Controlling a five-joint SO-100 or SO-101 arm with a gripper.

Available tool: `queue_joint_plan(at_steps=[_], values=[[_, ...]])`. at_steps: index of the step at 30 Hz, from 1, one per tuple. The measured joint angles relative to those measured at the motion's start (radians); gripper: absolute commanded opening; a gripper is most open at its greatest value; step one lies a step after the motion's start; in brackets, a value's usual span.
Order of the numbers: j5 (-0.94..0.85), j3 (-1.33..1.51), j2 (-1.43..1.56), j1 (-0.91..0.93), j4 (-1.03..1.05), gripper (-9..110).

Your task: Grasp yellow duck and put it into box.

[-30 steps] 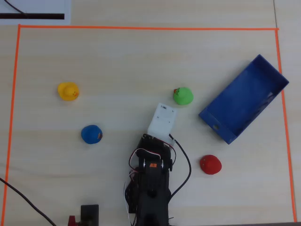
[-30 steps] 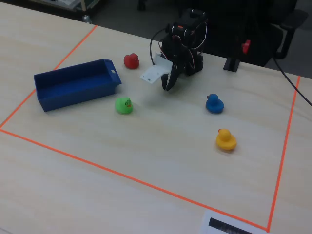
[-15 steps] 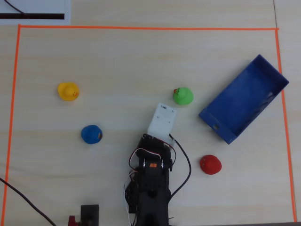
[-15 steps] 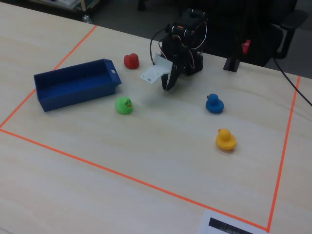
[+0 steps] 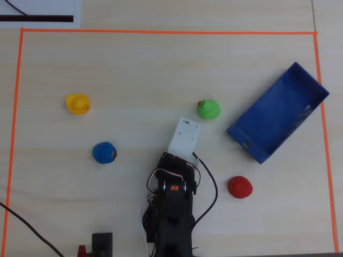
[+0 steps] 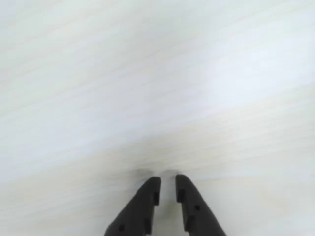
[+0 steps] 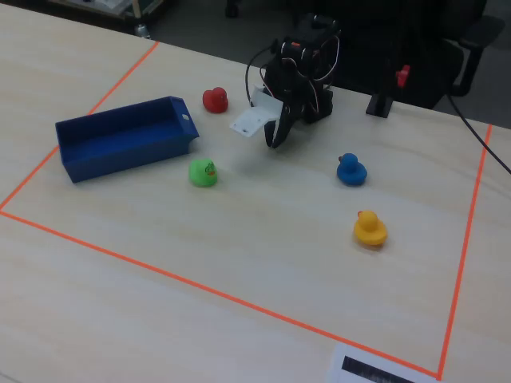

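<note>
The yellow duck (image 5: 77, 104) sits on the pale wooden table at the left of the overhead view, and at the front right in the fixed view (image 7: 370, 229). The blue box (image 5: 281, 110) lies open and empty at the right, and at the left in the fixed view (image 7: 128, 155). My gripper (image 7: 275, 137) hangs low over the table's middle, far from both. In the wrist view my gripper (image 6: 168, 180) shows two black fingers with a narrow gap, holding nothing, over bare table. In the overhead view a white wrist mount (image 5: 185, 136) hides the fingers.
A green duck (image 5: 208, 109) sits just beyond my gripper. A blue duck (image 5: 104, 152) is to its left and a red duck (image 5: 239, 187) to its right. Orange tape (image 5: 161, 31) frames the work area. The arm base (image 5: 171, 214) and its cables fill the bottom.
</note>
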Motion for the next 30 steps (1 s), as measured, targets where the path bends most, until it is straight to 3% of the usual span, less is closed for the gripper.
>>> queue_joint_plan(at_steps=[8, 13, 16, 18, 23, 30], values=[[0.014, -0.035, -0.032, -0.005, -0.049, 4], [0.064, -0.29, -0.183, -0.018, -0.061, 7], [0.078, -0.482, -0.322, -0.035, -0.049, 25], [0.078, -0.601, -0.428, -0.048, -0.006, 30], [0.083, -0.841, -0.69, -0.114, 0.071, 37], [0.261, -1.054, -0.968, -0.278, 0.043, 43]])
